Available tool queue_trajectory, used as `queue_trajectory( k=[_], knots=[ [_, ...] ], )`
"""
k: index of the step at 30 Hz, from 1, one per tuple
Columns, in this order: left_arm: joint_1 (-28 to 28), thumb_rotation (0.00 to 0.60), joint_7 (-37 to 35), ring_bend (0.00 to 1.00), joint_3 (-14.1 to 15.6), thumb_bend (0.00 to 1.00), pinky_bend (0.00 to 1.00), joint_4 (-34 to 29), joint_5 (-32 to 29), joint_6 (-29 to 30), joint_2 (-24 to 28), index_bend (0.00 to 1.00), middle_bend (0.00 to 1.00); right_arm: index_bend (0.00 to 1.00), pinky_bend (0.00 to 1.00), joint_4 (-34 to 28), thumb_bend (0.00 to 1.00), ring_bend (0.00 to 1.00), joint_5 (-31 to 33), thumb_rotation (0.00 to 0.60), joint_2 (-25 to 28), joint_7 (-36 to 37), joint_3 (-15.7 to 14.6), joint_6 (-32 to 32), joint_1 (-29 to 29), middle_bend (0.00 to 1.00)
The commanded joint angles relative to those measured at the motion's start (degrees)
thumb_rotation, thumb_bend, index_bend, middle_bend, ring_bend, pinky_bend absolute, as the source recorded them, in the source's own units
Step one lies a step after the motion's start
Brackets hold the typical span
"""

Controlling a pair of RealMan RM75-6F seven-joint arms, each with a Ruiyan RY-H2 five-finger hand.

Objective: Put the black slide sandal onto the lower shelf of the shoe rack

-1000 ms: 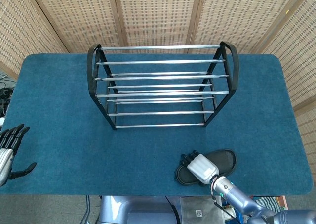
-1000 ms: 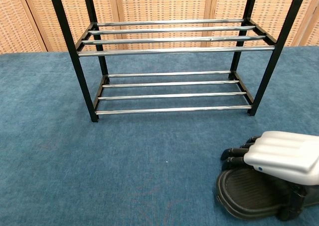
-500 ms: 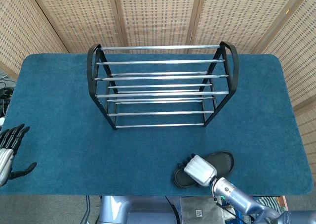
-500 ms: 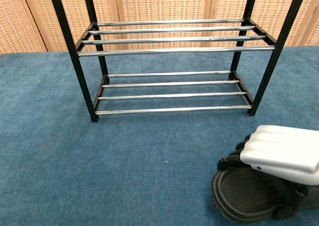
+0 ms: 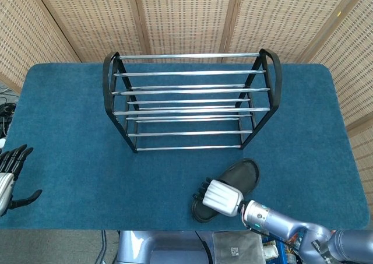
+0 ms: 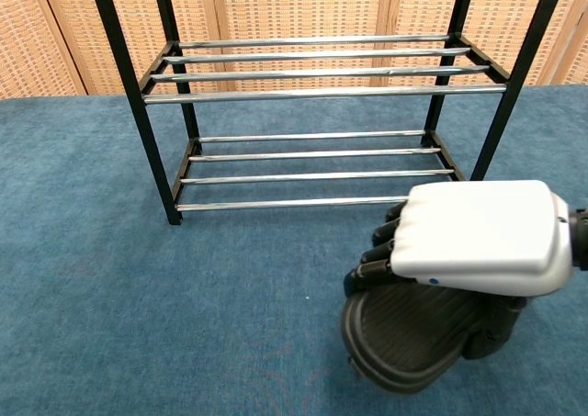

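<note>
We've got the right hand (image 6: 478, 237) gripping the black slide sandal (image 5: 230, 187), lifted and swung left vs 1 s ago. Lower shelf (image 6: 317, 175) of the shoe rack (image 5: 189, 98) is next; left hand (image 5: 10, 173) idles, fingers spread.

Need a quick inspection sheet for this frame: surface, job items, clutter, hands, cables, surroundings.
Surface: blue carpeted table, flat, no marks seen.
Job's things: black slide sandal near the front edge, in front of the shoe rack and apart from it; lower shelf and upper shelf both bare.
Clutter: nothing seen.
Hands: right hand grips the sandal from above, fingers over its edge; it is lifted off the table. Left hand at the table's front left corner, fingers apart, holds nothing.
Cables: dark cables off the table's left edge.
Surroundings: woven wicker screen panels behind the table.
</note>
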Motion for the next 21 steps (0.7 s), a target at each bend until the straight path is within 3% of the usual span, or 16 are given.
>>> queue_trajectory(
  k=[1,6,10,21],
  knots=[
    [-0.3,0.600,-0.4,0.00,-0.2,0.24,0.00,0.2,-0.6,-0.6,0.1,0.00,0.00,0.52,0.50,1.1,0.45,0.47,-3.5,0.600,-0.2,1.9,0.3,-1.7,2.8,0.52],
    [-1.0,0.600,-1.2,0.00,-0.7,0.24,0.00,0.5,-2.0,-2.1,0.3,0.00,0.00,0.52,0.50,6.7,0.50,0.47,-10.3,0.600,-1.8,3.6,1.0,-2.1,7.6,0.52],
    [-1.6,0.600,-1.4,0.00,-1.1,0.24,0.00,0.6,-3.4,-3.2,0.3,0.00,0.00,0.52,0.50,17.1,0.53,0.47,-16.9,0.600,-4.6,9.6,0.0,1.0,11.9,0.50],
    [-3.4,0.600,0.4,0.00,-2.0,0.24,0.00,0.8,-7.2,-6.7,-0.3,0.00,0.00,0.52,0.50,38.4,0.66,0.47,-21.0,0.600,-11.6,24.6,-3.1,8.8,16.2,0.49]
  ],
)
